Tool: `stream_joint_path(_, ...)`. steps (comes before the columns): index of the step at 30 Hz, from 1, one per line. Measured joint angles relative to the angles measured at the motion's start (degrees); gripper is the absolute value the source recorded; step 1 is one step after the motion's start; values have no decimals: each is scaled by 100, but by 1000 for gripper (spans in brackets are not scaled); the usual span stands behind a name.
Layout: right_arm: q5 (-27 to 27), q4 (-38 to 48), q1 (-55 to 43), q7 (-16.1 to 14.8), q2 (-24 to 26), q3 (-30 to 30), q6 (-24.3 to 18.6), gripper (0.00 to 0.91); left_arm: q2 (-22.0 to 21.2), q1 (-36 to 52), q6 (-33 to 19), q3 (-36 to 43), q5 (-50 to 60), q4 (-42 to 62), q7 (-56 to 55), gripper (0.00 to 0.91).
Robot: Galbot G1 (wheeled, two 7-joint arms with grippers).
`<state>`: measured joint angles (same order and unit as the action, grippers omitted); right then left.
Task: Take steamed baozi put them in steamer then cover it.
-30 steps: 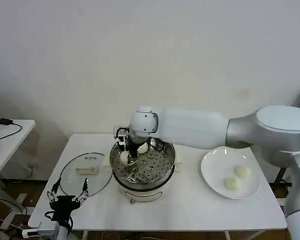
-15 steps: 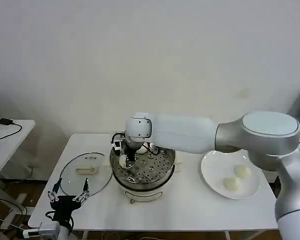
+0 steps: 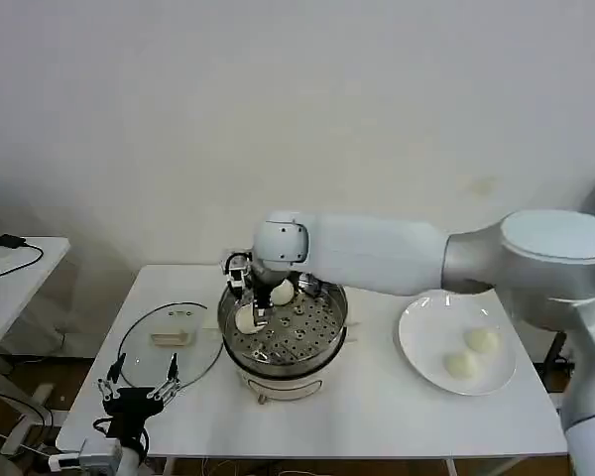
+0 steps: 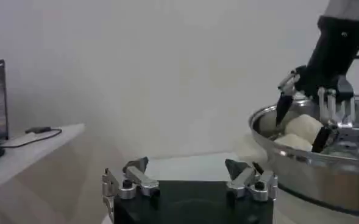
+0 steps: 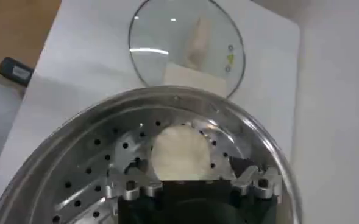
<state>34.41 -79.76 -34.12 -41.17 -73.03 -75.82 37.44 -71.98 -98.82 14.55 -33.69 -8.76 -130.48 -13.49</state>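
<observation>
**Two baozi in the steamer, two on the plate**

Two baozi (image 3: 248,318) sit on the steamer (image 3: 322,342) tray, one at the left, one at the back middle. The right tool (image 3: 254,308) hovers released over the nearer bun. The cover (image 3: 139,352) lies at the left edge, beside the released left tool (image 3: 137,390). Two buns (image 3: 460,365) rest on a plate (image 3: 416,337) near the right edge.

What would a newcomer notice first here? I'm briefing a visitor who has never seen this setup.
First, the long right arm reaching across the table, its right gripper open over a baozi on the perforated tray of the steamer. Next, two more buns waiting on the white plate to the robot's right. The glass cover lies flat beside the pot on the left, with the left gripper open near it.
</observation>
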Motion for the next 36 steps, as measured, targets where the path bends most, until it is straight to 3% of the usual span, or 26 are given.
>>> stream_joint_path(6, -736, -738, -361, -301, 1156, -226, -374, 907, 127, -49, 8, 26, -27, -12, 5, 907)
stream_joint_path(15, -2150, -1533, -336, -815, 3285, -279, -1259, 907, 225, -153, 14, 131, 45, -32, 16, 907)
stream_joint_path(22, -3066, -1744, 443, -1137, 4564, 337, -1983, 907, 192, -226, -20, 206, 130, 29, 29, 907)
stream_joint_path(28, -3753, -1674, 1805, -1301, 5166, 1426, -2522, 907, 204, -296, -30, 210, 173, 60, 33, 907)
stream_joint_path(36, -4316, -1437, 3036, -1449, 5445, 2348, -2917, 907, 177, -355, -46, 190, 232, 154, 34, 907)
